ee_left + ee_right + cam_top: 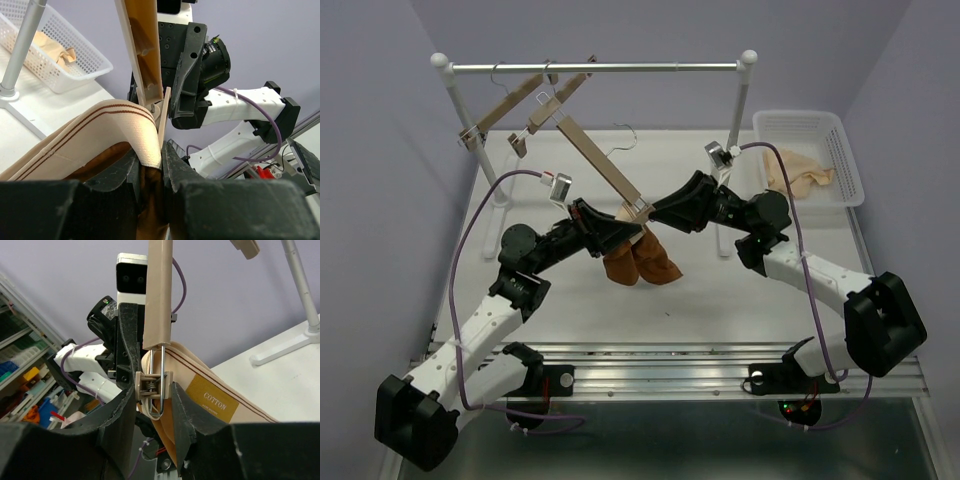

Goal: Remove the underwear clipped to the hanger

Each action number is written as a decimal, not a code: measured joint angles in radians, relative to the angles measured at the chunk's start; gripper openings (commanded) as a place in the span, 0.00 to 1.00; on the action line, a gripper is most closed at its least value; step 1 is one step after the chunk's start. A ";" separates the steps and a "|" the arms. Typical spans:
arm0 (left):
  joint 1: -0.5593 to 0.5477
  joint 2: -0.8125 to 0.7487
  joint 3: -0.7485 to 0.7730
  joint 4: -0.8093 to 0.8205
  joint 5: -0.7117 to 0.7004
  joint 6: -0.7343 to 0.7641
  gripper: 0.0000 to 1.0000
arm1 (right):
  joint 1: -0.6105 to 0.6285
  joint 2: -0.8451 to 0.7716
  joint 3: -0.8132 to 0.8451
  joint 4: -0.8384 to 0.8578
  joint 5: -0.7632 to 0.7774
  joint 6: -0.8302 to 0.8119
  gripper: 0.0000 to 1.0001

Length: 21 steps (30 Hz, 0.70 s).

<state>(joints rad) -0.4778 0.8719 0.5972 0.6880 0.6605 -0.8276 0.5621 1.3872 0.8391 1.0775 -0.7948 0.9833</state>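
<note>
Underwear point(640, 262) clipped at the low end of the hanger point(595, 155) — both grippers there.
It hangs below the tilted hanger's clip point(152, 385). The left gripper point(150, 162) pinches the waistband just under that clip — the right gripper point(152, 396) is narrow, jaws against the clip's two sides.

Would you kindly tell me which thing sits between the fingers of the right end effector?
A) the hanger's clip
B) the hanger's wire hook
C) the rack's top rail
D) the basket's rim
A: in the right wrist view the clip at the end of the hanger, pinching the underwear, sits between the fingers of the right end effector.
</note>
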 measured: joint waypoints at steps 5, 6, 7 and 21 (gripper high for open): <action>0.002 -0.005 0.000 0.013 0.003 0.000 0.00 | 0.000 0.019 0.021 0.031 -0.026 0.048 0.46; 0.002 -0.005 0.000 0.013 0.005 0.000 0.00 | -0.001 0.022 0.023 0.039 -0.030 0.056 0.48; 0.002 -0.005 0.000 0.013 0.005 0.000 0.00 | -0.001 0.026 0.024 0.051 -0.035 0.067 0.47; 0.002 0.016 0.000 0.039 0.031 0.000 0.00 | -0.006 0.043 0.037 0.077 -0.045 0.121 0.34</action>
<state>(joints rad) -0.4755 0.8883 0.5972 0.7265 0.6918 -0.8272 0.5556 1.4300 0.8761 1.1549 -0.8402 1.1046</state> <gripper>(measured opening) 0.265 0.394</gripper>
